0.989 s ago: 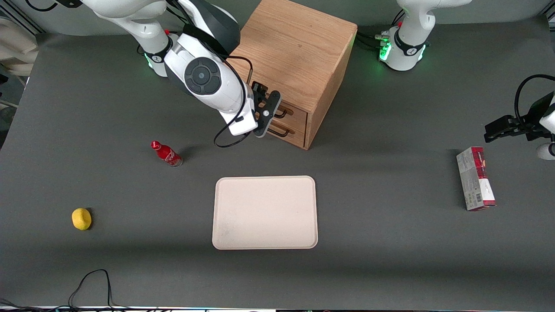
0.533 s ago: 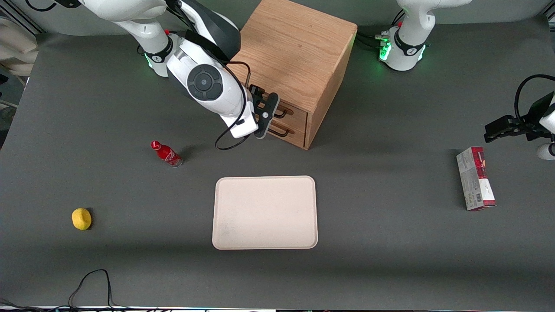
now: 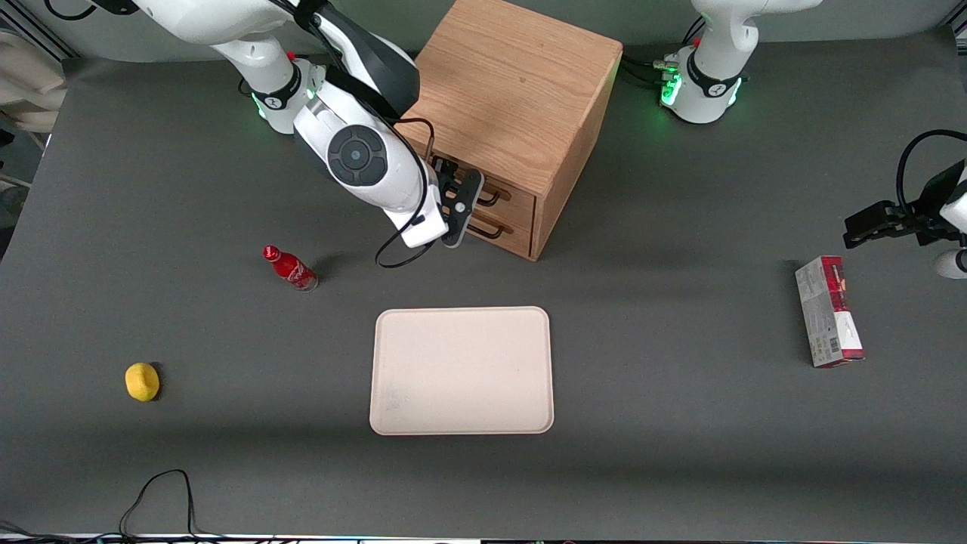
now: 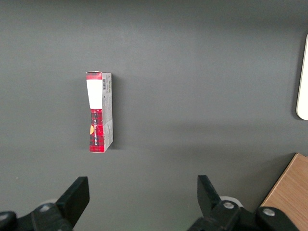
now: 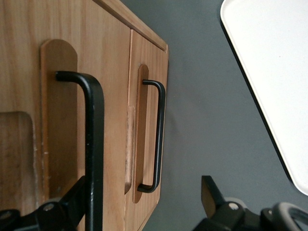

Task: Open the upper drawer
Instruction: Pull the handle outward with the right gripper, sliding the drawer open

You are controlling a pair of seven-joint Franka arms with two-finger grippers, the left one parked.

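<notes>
Front view: one oak cabinet [image 3: 514, 113] stands on the desk [image 3: 680, 423] toward the working arm's end, two drawers in its front. The upper drawer [image 3: 508, 195] sits flush and closed, directly above the lower drawer [image 3: 502, 227]. The gripper [image 3: 453, 204] hangs right in front of the upper drawer's handle [image 3: 487, 198]. Also on the desk: one tray [image 3: 461, 370], one red bottle [image 3: 289, 268], one yellow lemon [image 3: 142, 381], one red carton [image 3: 828, 311].

Left wrist view: only the carton [image 4: 99, 111] lying flat, plus an edge of the tray [image 4: 303, 82] and a corner of the cabinet.

Right wrist view: the upper handle [image 5: 92, 144] is a thin black wire bar standing clear of the drawer front, and it runs just inside one of the fingers [image 5: 72, 204]. The fingers are spread apart, not yet pinching anything. The lower handle [image 5: 156, 137] is well clear of them.

Handling, as a guess: rigid wood, moderately light, should slide straight out. The wire bar is smooth and thin, so grip could slip; take it mid-span with both fingers straddling, then pull squarely away from the cabinet front.
</notes>
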